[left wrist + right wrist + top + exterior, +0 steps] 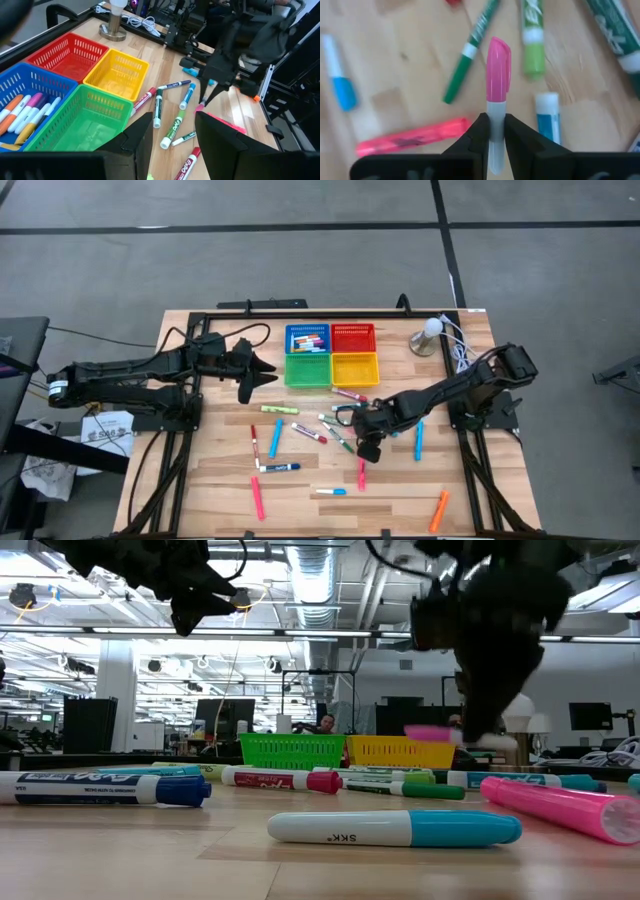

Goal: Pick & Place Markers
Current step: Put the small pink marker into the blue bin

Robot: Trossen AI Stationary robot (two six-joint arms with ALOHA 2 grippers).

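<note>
From above, my right gripper (pixel 367 448) sits right of centre in the frame, over the scattered markers (pixel 300 430), and the four baskets (pixel 332 354) lie up-frame of it, near. My left gripper (pixel 250 370) waits just left of the green basket, so it is nearer the baskets, but the marker is in my right.

At table height, my right gripper (pixel 490 730) hangs at upper right with a pink-capped marker (pixel 430 732) sticking out level to its left, clear of the wood.

Past my left gripper (pixel 170 132), fingers parted and empty, the right arm shows at upper right, beyond the yellow basket (pixel 120 70).

Through my right wrist, the fingers (pixel 477 135) are shut on the white barrel of the pink-capped marker (pixel 498 70). Its long axis runs straight ahead of the fingers, cap forward. I judge the carry goes toward the baskets.
</note>
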